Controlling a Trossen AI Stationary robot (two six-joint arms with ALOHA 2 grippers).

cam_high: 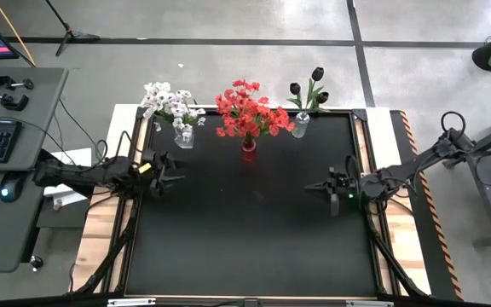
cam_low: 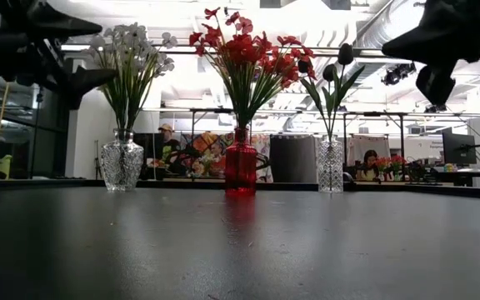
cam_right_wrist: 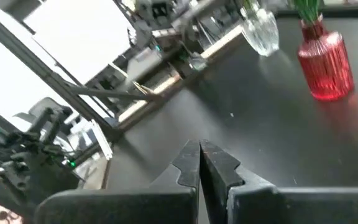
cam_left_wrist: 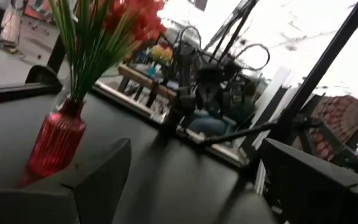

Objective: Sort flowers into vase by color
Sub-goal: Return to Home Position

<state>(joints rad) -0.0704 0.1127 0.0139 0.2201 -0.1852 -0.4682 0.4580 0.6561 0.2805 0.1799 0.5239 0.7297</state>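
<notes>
**All the flowers are standing in vases, and the arms look ready to go home**

The big black tabletop (cam_high: 245,247) is carrying three vases in a row along its far edge. The left arm (cam_high: 83,175) is reaching in over the left edge, and the right arm (cam_high: 407,166) is reaching in over the right edge. Both are hanging above the tabletop, well apart from each other.

The left clear vase (cam_high: 183,136) is holding the white flowers (cam_high: 169,101). The red vase (cam_high: 248,151) in the middle is holding the red flowers (cam_high: 250,109). The right clear vase (cam_high: 300,126) is holding the black flowers (cam_high: 312,85). Every flower I can see is standing in a vase with its own color, so the sorting looks done.

The left jaws are hanging near the left clear vase, spread wide open and holding nothing. The right jaws are hanging nearer the front than the right clear vase, pressed together and holding nothing too.

I am guessing the step in hand is the trip to the resting spot, since no jaws are carrying a stem. For the next move, each arm is needing to pull away toward its own side. The left arm is needing the most care, because the tall white flowers are close by and a bump could tip their vase.
</notes>
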